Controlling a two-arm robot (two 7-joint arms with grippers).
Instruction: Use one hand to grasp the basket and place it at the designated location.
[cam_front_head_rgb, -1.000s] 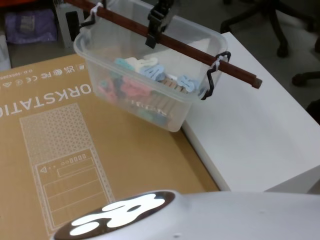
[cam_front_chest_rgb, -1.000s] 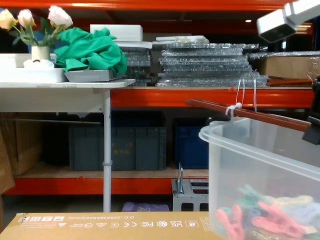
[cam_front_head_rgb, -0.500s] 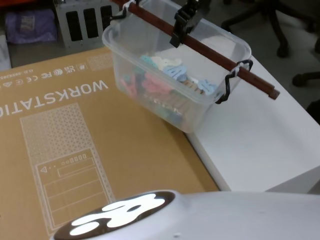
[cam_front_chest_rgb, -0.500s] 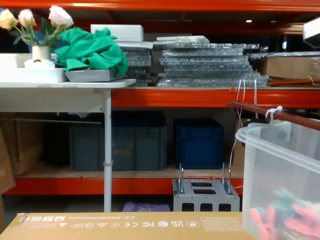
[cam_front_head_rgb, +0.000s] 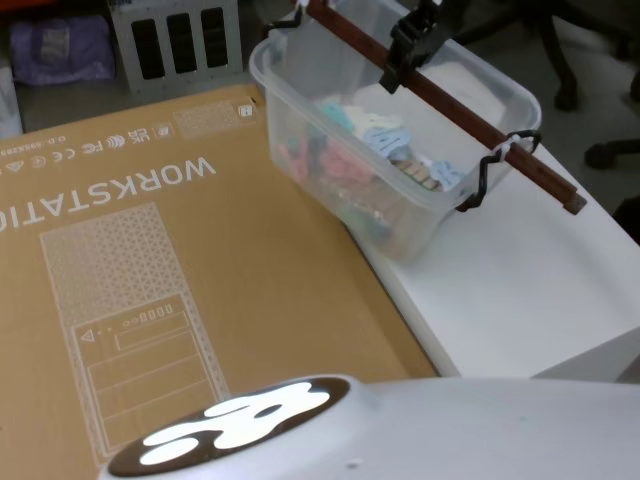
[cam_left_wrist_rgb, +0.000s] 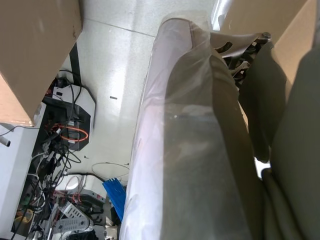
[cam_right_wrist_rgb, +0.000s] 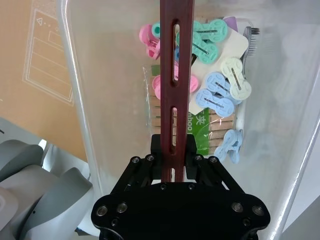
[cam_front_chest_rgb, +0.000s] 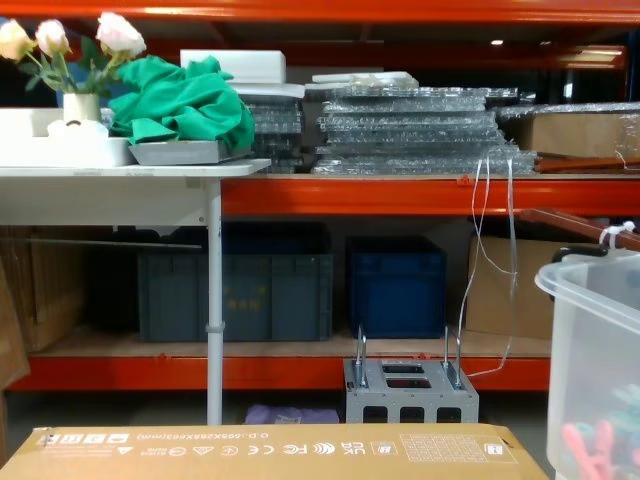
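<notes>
At 9 o'clock in the head view lies the flat cardboard box (cam_front_head_rgb: 150, 250). The left arm is parked low, its wrist camera facing the floor (cam_left_wrist_rgb: 115, 60), so it is far from the work.

At about 1 o'clock sits the basket (cam_front_head_rgb: 300, 100), with colourful clothespins (cam_front_head_rgb: 380, 140) heaped inside. Its near wall is over the box's right edge and the rest is over the white table (cam_front_head_rgb: 520, 300). It looks tilted, and I cannot tell whether its bottom touches anything. It is probably hanging from the grip.

The handle (cam_front_head_rgb: 540, 175) gives the long axis: it runs from 10 o'clock to 4 o'clock across the tub's mouth. The right gripper (cam_front_head_rgb: 408, 55) comes down from 12 o'clock with its fingers pressed together on the bar, roughly midway between the two zip ties. The basket therefore hangs directly below the hand, crosswise to the fingers.

Bare tabletop spreads out at 3 to 4 o'clock. If the drop spot is there, the move would probably be a short carry toward 4 o'clock along the bar's own line. The right arm is plainly the nearer one. The main risk appears to be the tub swinging about the bar and catching the box edge.
</notes>
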